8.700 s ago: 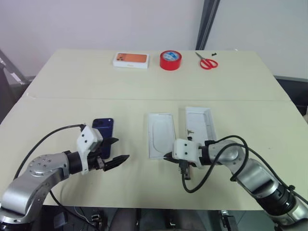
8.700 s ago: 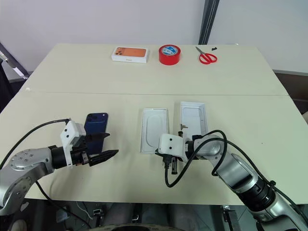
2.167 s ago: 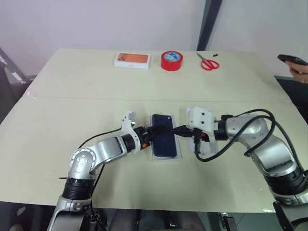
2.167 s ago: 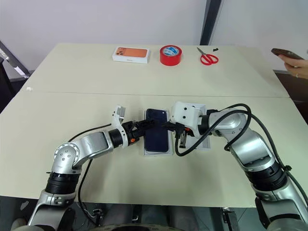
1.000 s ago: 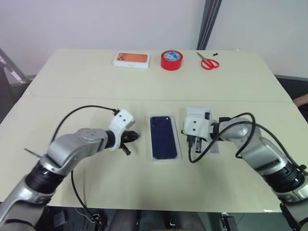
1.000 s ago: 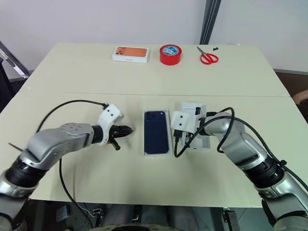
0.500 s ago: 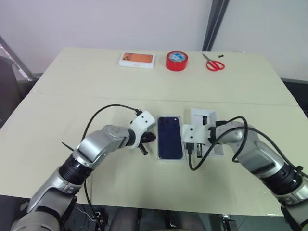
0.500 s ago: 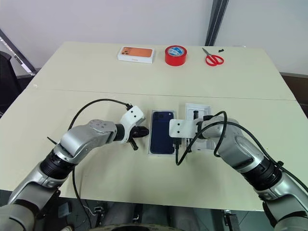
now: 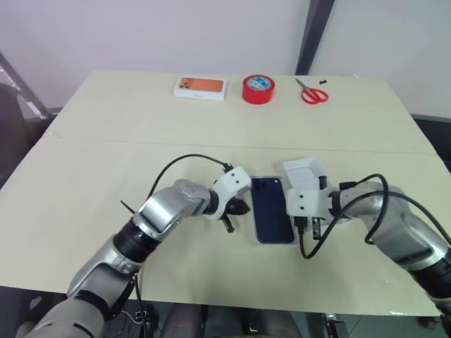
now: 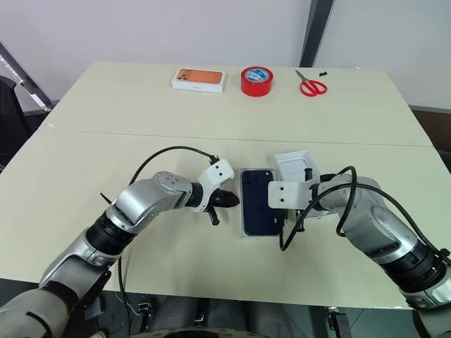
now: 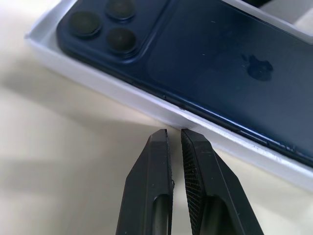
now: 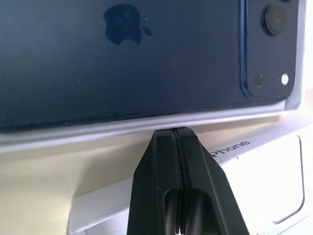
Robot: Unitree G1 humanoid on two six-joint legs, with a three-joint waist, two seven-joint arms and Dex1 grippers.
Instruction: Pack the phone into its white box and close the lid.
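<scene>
The dark navy phone (image 9: 273, 209) lies camera side up inside the white box (image 11: 122, 93), near the table's middle. My left gripper (image 11: 173, 131) is shut with nothing between its fingers, its tips at the box's left long wall. On the opposite side, my right gripper (image 12: 174, 130) is shut and empty, with its tips against the box's right long wall. The lid (image 9: 304, 171) lies inside up just right of the box, partly hidden behind my right wrist, and its printed side wall (image 12: 234, 147) sits under that gripper.
At the table's far edge stand a small orange-topped box (image 9: 199, 86), a red tape roll (image 9: 258, 89) and red scissors (image 9: 315, 93). Black cables loop from both wrists over the table near the box.
The box with the phone in it has slid right, up against the lid. My left gripper moved right with it, and my right gripper shifted right as well.
</scene>
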